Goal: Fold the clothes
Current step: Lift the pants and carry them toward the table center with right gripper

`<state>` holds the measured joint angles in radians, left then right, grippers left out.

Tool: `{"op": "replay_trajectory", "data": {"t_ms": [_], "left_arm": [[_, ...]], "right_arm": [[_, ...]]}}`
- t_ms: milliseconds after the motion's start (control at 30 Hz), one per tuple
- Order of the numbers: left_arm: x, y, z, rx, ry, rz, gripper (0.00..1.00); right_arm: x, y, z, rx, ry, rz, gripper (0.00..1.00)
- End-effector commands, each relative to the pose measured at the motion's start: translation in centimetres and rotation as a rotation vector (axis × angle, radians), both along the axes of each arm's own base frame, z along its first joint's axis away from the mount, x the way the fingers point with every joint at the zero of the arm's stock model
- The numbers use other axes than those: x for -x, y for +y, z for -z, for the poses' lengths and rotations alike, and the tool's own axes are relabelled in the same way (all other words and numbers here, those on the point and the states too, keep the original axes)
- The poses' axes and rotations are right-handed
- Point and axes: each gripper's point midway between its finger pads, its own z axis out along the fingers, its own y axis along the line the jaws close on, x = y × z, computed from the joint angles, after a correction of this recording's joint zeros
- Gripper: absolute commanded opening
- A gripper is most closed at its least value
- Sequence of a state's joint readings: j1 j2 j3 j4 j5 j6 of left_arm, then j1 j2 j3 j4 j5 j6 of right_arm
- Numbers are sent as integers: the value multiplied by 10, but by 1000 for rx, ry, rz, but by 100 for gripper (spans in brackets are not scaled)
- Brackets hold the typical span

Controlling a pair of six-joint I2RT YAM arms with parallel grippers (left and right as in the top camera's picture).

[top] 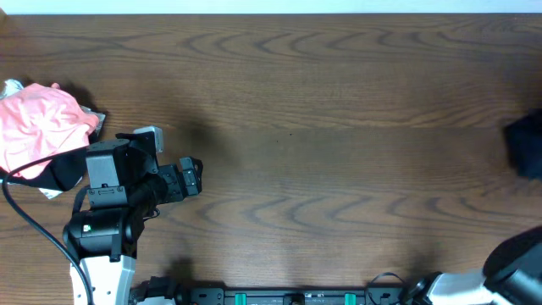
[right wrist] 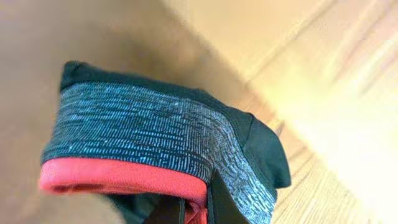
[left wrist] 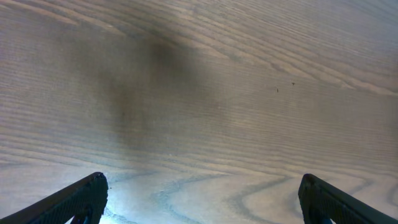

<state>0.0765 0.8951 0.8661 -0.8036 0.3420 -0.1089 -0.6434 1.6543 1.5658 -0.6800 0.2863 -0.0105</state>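
Overhead, left arm: stands at the lower left, with the left gripper [top: 196,176] pointing right over the wooden table [top: 339,102].
Overhead, pink cloth [top: 38,123]: lies crumpled at the left edge, beside the arm.
Overhead, dark shape [top: 527,146]: at the right edge, cut by the frame; I cannot tell if it is cloth or gripper.
Left wrist, fingers [left wrist: 74,200]: released and spread wide, with only wood between them.
Right wrist, leggings [right wrist: 149,134]: bunched, with the grey waistband and its coral edge toward the camera.
Right wrist, right gripper [right wrist: 196,208]: clenched on the coral edge of the waistband.

A dark wood-grain table [top: 322,102] carries a crumpled pink garment [top: 38,123] at its left edge, with bunched black leggings [top: 527,148] held above it at the right
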Motion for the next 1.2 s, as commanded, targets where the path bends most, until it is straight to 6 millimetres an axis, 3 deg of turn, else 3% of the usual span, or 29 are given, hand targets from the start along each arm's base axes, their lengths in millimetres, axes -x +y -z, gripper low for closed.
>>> {"op": "replay_trajectory", "data": {"t_ms": [0, 67, 133, 167, 200, 233, 267, 300, 367, 467, 600, 733, 867, 1033, 1167], "left_arm": [[-3, -3, -9, 14, -21, 7, 98], [-3, -3, -9, 14, -21, 7, 98], [-3, -3, -9, 14, -21, 6, 98], [-3, -3, -9, 14, -21, 6, 98], [-2, -3, -9, 14, -20, 6, 98], [-2, -3, -8, 15, -19, 7, 98], [-2, -3, -8, 15, -17, 6, 98], [-2, -3, -8, 15, -16, 6, 98], [-2, -3, -8, 15, -16, 6, 98], [-2, -3, -8, 15, -16, 6, 98], [-2, -3, -8, 15, -17, 6, 98], [-2, -3, -8, 15, -16, 6, 98], [-2, -3, -8, 15, -16, 6, 98], [-2, -3, -8, 15, -16, 6, 98], [-2, -3, -8, 15, -16, 6, 98]], "right_arm": [[-19, 29, -65, 102, -99, -41, 1], [-40, 62, -70, 75, -111, -143, 1], [-66, 109, -62, 9, -120, -294, 8], [-79, 137, -55, -37, -116, -381, 19], [-92, 176, -44, -105, -103, -508, 37], [-99, 203, -37, -144, -86, -602, 52], [-105, 231, -28, -176, -58, -704, 74], [-108, 253, -20, -182, -22, -786, 79], [-110, 272, -8, -139, 54, -869, 78], [-108, 266, -3, -55, 125, -814, 73], [-104, 244, -4, -7, 153, -737, 79], [-102, 225, 12, 1, 214, -732, 76], [-99, 213, 64, -3, 386, -808, 74], [-97, 224, 140, -94, 538, -877, 74], [-95, 231, 185, -144, 623, -894, 74]]}}
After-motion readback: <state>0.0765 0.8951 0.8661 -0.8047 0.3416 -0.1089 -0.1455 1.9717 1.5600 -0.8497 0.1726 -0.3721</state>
